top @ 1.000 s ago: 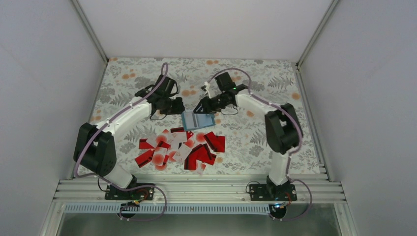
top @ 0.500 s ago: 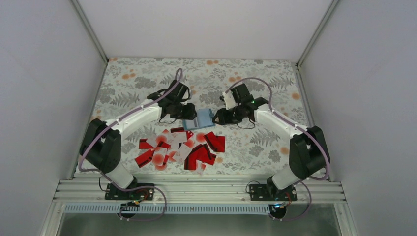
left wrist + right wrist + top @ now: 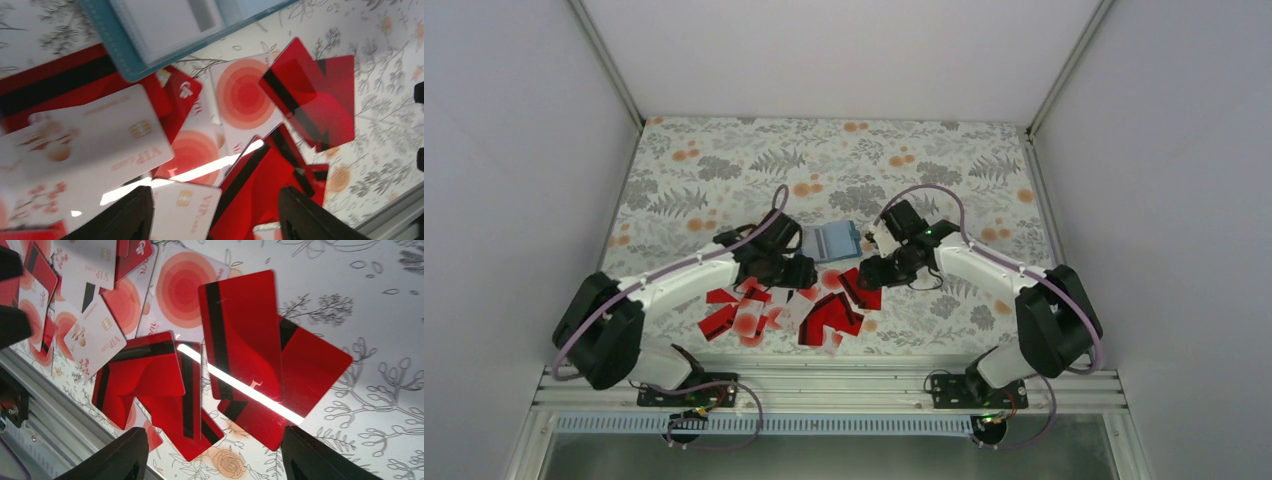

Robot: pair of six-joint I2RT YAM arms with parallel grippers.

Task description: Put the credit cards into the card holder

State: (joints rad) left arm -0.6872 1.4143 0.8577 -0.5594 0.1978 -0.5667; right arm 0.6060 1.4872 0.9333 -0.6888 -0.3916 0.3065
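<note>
We're at the pick: left tool (image 3: 215, 215) and right tool (image 3: 215, 456) hang wide and empty over the cards (image 3: 794, 305) near-centre, holder (image 3: 832, 241) open just beyond; next, pinch one card's edge.

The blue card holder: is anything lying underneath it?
The card holder covers the edges of a red dark-striped card and a red white-logo card. How far they reach under it, and anything else beneath, is hidden.
</note>
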